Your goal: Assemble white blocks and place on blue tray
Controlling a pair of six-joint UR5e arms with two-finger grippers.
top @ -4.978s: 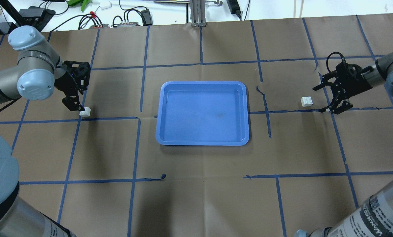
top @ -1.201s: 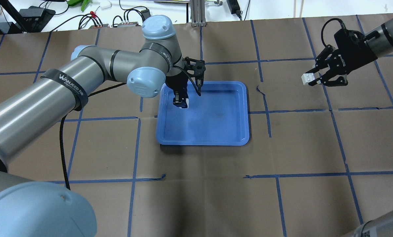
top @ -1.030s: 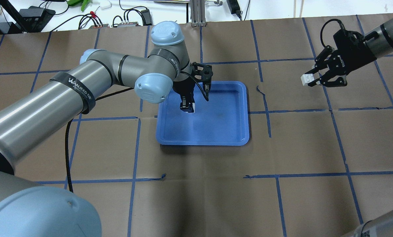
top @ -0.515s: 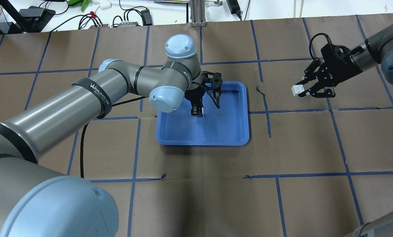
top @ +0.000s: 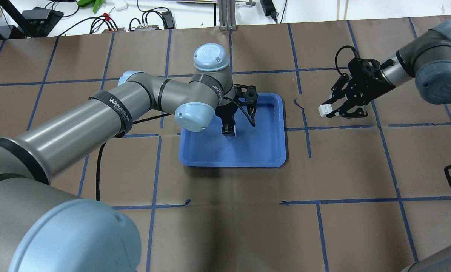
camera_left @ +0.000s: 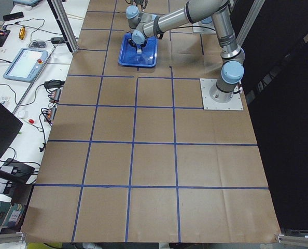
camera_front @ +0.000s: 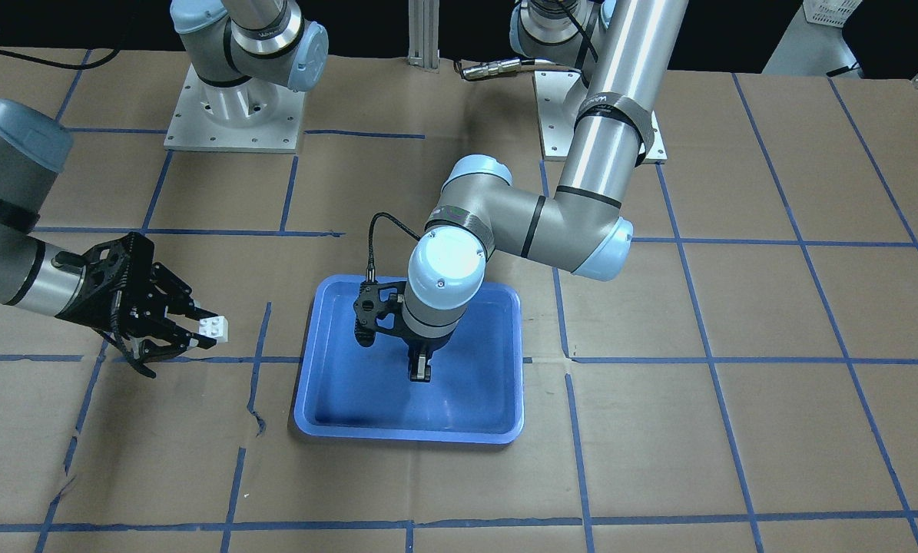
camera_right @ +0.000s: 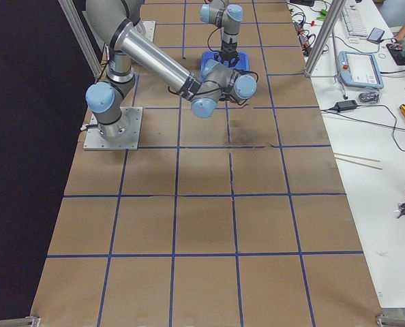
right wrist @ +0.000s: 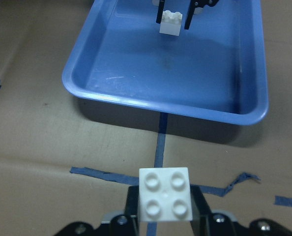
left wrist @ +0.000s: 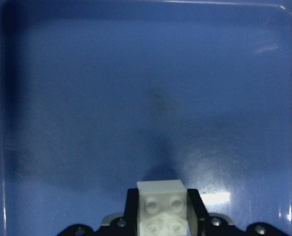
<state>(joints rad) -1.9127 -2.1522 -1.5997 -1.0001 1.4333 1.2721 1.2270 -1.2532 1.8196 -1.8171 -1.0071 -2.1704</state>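
Note:
The blue tray (top: 265, 151) lies at the table's middle. My left gripper (top: 229, 130) hangs over the tray's middle, opening around a white block (top: 229, 132). In the left wrist view that block (left wrist: 161, 209) sits between the pads, studs facing the camera, above the tray floor (left wrist: 136, 98). My right gripper (top: 329, 110) is to the right of the tray, above the table, shut on the second white block (top: 325, 110). The right wrist view shows that block (right wrist: 165, 200) studs up, with the tray (right wrist: 210, 83) and the left gripper's block (right wrist: 170, 22) ahead.
Brown paper with a blue tape grid (top: 308, 128) covers the table. Cables and electronics (top: 142, 20) lie beyond the far edge. The arm bases (camera_front: 232, 115) stand on plates at the robot's side. A torn tape strip (right wrist: 239, 182) lies below the right gripper.
The left gripper carried its block from the table's left to over the tray's middle. The right gripper lifted its block and has moved left toward the tray.

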